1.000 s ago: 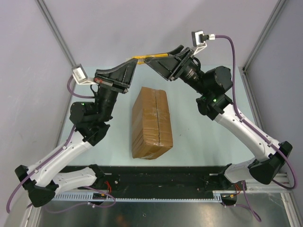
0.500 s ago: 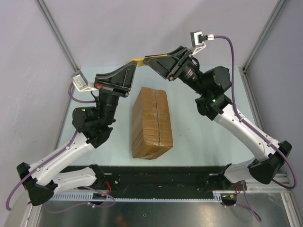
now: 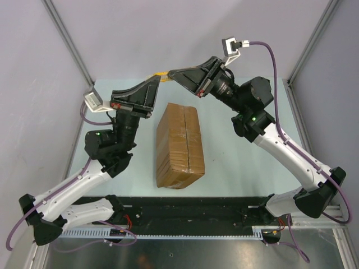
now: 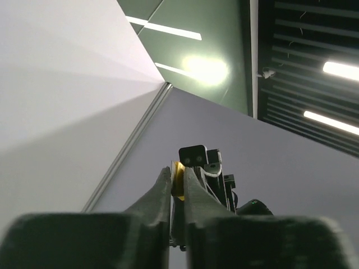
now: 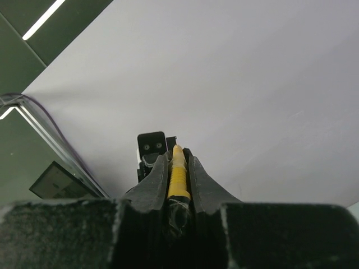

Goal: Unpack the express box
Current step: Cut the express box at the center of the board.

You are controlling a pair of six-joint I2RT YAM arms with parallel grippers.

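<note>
Since the earlier frame the right gripper (image 3: 171,73) has narrowed from a wide stance onto the yellow knife (image 3: 161,73), and far less of the yellow body now shows between the two grippers; the express box (image 3: 180,147) has not shifted. Both arm bases sit at the near edge of the table (image 3: 247,168). The express box lies flat near the middle of the surface, its long axis running from the near edge toward the far edge with a slight tilt, its taped top seam facing up and its flaps closed; neither arm touches it. Beyond the box, raised above the far edge, the left gripper (image 3: 157,79) and the right gripper meet tip to tip, each clamped on one end of the yellow knife. In the left wrist view the left gripper (image 4: 177,175) is almost fully closed, with a thin yellow strip (image 4: 177,180) pinched between its fingers. In the right wrist view the right gripper (image 5: 178,158) presses both fingers against the yellow knife (image 5: 178,178), which points away from the camera.
</note>
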